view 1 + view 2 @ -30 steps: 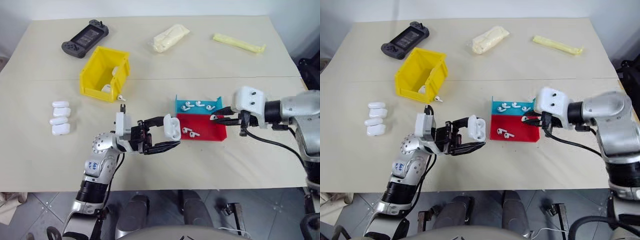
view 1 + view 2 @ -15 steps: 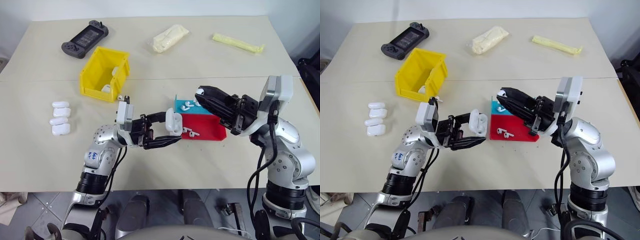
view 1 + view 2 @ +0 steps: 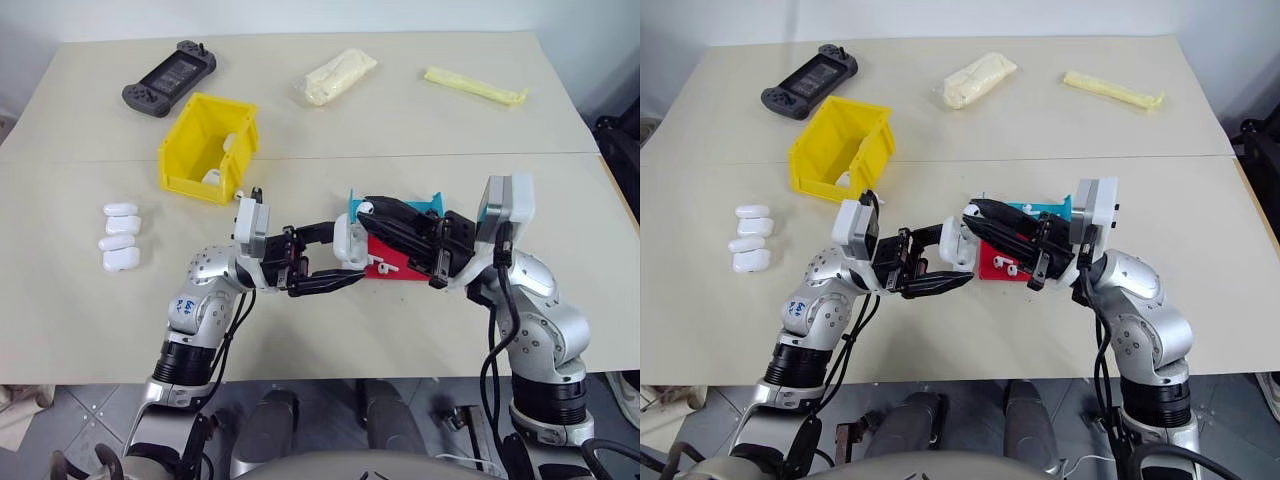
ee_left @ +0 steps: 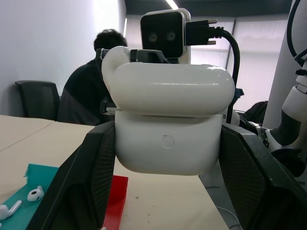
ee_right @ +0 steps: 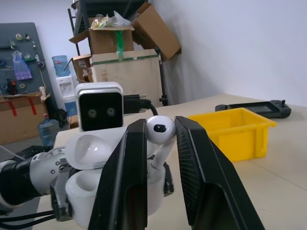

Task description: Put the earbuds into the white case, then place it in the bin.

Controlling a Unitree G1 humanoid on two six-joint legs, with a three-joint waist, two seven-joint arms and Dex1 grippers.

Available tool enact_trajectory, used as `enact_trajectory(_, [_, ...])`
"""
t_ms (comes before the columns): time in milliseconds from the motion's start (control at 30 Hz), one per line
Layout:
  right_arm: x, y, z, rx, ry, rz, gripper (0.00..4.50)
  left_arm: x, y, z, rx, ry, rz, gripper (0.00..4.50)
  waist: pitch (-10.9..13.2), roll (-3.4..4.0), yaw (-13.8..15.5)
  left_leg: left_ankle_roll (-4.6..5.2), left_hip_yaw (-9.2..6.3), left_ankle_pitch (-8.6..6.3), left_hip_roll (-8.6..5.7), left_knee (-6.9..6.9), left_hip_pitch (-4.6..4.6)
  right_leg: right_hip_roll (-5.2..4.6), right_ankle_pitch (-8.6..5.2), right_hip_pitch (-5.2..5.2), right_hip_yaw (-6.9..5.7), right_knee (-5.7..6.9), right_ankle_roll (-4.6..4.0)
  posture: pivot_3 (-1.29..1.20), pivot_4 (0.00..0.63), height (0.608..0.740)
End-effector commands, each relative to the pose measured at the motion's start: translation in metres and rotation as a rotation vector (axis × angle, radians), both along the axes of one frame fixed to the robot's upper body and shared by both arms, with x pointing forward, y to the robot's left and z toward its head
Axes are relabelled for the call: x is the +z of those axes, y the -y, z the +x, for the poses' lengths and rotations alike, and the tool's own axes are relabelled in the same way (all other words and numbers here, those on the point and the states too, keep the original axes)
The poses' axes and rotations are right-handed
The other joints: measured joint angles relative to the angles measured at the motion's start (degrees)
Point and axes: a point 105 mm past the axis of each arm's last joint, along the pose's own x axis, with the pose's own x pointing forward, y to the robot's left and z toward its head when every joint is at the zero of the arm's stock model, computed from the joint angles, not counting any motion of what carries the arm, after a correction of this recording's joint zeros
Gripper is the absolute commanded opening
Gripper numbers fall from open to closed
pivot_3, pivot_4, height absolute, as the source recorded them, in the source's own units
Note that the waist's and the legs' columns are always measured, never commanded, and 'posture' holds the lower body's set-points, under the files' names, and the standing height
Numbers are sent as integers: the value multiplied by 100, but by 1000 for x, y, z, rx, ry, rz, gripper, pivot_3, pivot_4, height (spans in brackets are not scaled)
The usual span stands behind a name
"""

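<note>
The case (image 4: 168, 124) is held upright above the table (image 3: 420, 120), lid flipped open, clamped across its width by the left gripper (image 3: 340, 262). An earbud (image 5: 159, 132) is pinched by the right gripper (image 3: 372, 212), bud end up and stem pointing down, its long axis roughly vertical, right at the open case. Both forearms are raised and turned inward, the grippers meeting over the red tray (image 3: 410, 268). The bin (image 3: 200, 150) sits well apart to the left.
</note>
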Motion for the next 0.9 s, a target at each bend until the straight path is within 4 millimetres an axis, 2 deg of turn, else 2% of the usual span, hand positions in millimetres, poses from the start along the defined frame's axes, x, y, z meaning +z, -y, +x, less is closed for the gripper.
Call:
enact_trajectory(33, [-4, -4, -4, 16, 17, -22, 501, 15, 1, -7, -16, 60, -43, 2800, 0, 0, -2, 0, 0, 0, 0, 0, 0, 0, 0, 0, 0, 0, 0, 0, 150, 740])
enact_trajectory(400, [-14, -9, -3, 26, 18, -64, 501, 17, 2, -5, -4, 69, -51, 2800, 0, 0, -1, 0, 0, 0, 0, 0, 0, 0, 0, 0, 0, 0, 0, 0, 150, 740])
enact_trajectory(567, [-27, -10, -1, 28, 89, -203, 501, 19, 2, -5, -1, 79, -59, 2800, 0, 0, 1, 0, 0, 0, -3, 0, 0, 0, 0, 0, 0, -1, 0, 0, 150, 740])
enact_trajectory(667, [-29, -10, -2, 57, 64, -230, 501, 20, 2, -4, 2, 84, -62, 2800, 0, 0, 1, 0, 1, 0, -3, 0, 0, 0, 0, 0, 0, -2, 0, 0, 150, 740])
enact_trajectory(733, [-24, -9, -1, 66, 61, -220, 1236, 20, 3, -3, 4, 90, -64, 2800, 0, 0, 2, 0, 0, 0, -2, 0, 0, 0, 0, 0, 0, -1, 0, 0, 150, 740])
enact_trajectory(900, [-11, -6, 0, 70, 96, -213, 2742, 19, 5, -2, 2, 97, -66, 2800, 0, 0, 6, 0, 0, 0, -1, 0, 0, 0, 0, 0, 0, -2, 0, 0, 150, 740])
